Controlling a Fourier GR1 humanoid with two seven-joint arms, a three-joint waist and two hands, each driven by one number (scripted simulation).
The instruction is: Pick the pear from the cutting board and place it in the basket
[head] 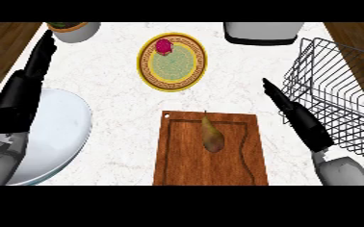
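A brownish-green pear (211,135) lies on the wooden cutting board (177,163) at the lower middle, stem pointing away from me. The wire basket (331,96) stands at the right edge of the counter. My right hand (295,115) hovers between the board and the basket, fingers straight and pointing up-left, holding nothing; it is apart from the pear, to its right. My left hand (32,72) rests at the left edge with straight fingers pointing up, far from the pear.
A yellow patterned plate (173,65) with a pink-red fruit (164,46) on it sits behind the board. A large white bowl (60,134) lies at the lower left. A pot (74,29) and a white appliance (262,32) stand at the back.
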